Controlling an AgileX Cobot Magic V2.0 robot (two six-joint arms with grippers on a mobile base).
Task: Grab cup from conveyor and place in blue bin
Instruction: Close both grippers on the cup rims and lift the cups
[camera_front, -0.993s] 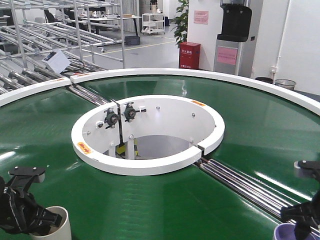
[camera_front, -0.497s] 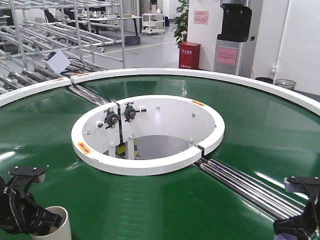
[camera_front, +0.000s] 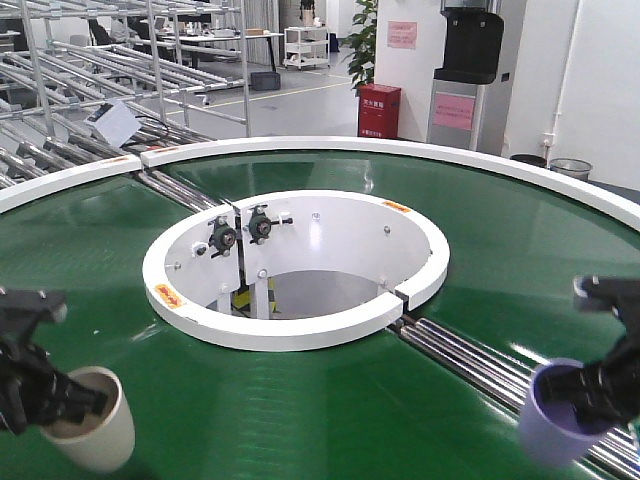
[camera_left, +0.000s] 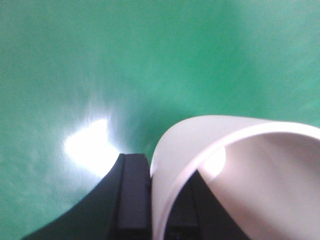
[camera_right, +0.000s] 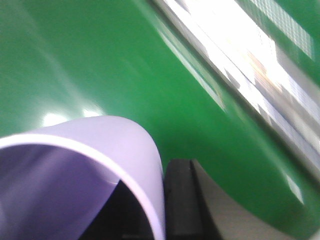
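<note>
Left pincer (camera_front: 55, 395): closed narrow on the rim of a smooth cream round cup (camera_front: 92, 425), with one black finger (camera_left: 132, 195) outside the wall and the other inside.
Cream cup: hung tilted at the near left edge of the large ring-shaped conveyor (camera_front: 520, 230) with its dark green belt; lifted clear of the belt.
Right pincer (camera_front: 592, 385): pinched the rim of a smooth lilac round cup (camera_front: 555, 430), a black finger (camera_right: 180, 200) pressed against the outer wall.
Lilac cup: hung tilted at the near right edge, just beside the steel rollers (camera_front: 470, 365).
Conveyor: curved round a white-walled central opening (camera_front: 290, 335), well apart from both cups.
</note>
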